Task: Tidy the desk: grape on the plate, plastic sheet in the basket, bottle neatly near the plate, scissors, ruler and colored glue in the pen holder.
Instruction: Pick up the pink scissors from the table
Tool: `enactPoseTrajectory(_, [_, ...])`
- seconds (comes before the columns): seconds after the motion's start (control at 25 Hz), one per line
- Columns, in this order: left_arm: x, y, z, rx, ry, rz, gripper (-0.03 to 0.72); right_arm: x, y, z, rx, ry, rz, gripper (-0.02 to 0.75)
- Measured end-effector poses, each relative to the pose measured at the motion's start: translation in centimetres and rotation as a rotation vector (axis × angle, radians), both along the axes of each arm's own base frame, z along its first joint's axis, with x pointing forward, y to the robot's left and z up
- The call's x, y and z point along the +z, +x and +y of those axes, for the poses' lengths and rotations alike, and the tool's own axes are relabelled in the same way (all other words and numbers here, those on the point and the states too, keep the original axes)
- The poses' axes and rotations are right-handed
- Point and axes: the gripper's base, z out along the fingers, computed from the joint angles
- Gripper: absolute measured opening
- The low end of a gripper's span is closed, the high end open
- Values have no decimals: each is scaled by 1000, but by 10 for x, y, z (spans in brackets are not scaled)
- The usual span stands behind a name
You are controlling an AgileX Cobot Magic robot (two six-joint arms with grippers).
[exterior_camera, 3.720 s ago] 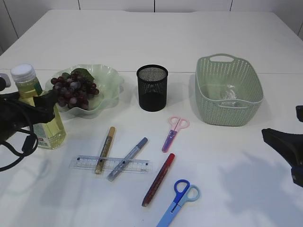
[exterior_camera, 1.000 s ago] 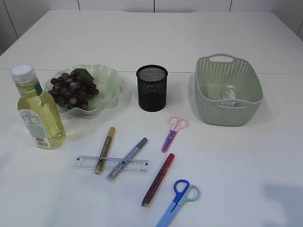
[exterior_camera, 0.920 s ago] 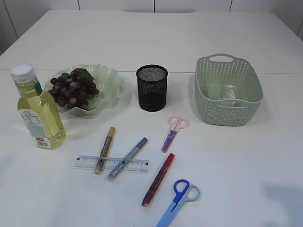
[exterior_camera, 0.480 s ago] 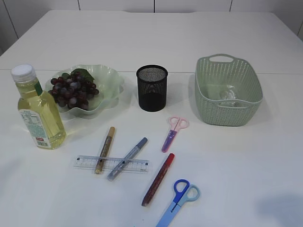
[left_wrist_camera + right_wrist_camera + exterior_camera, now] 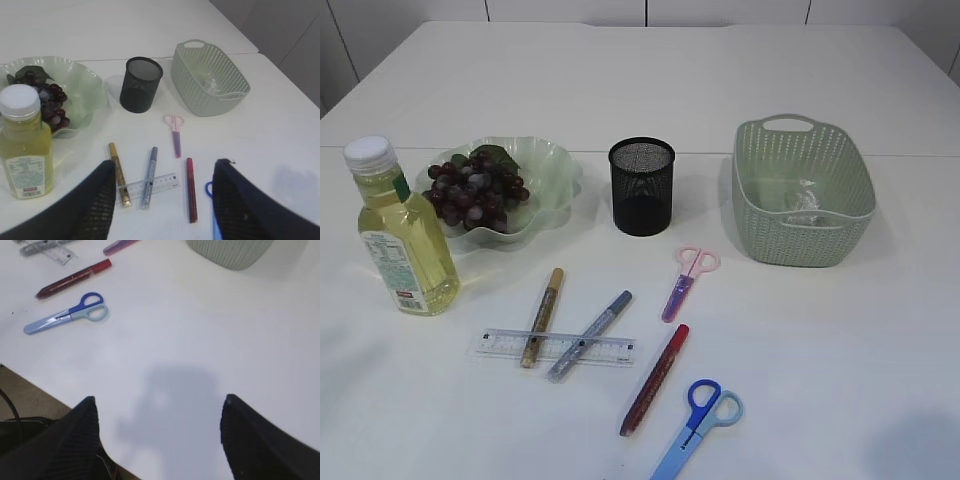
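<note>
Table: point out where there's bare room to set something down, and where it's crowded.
Free: the far table behind plate, pen holder and basket; also the near right, below the basket. Crowded: front centre, around ruler, glue sticks and both scissors.

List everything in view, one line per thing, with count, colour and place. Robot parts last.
grapes: one bunch, dark purple, on plate
plate: one, pale green, back left
bottle: one, yellow, left of plate
pen holder: one, black mesh, centre
basket: one, green, right
plastic sheet: one, clear, in basket
scissors: two, pink, blue
ruler: one, clear, front
glue pens: three, gold, silver, red
left claw: open
right claw: open
</note>
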Motion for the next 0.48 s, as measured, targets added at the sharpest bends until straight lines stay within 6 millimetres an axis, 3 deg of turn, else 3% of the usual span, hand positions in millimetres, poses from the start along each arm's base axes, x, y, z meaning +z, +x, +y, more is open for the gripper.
enactPoseTrajectory(0.16, [3,-1,-3,-38,-22,-22,448,-20,-3,-2,-19,3,10,583])
enactPoseTrajectory(0.48, [4,-4,-6,-80,-23,-15,448,-19,-3,-2,-120,95,35,583])
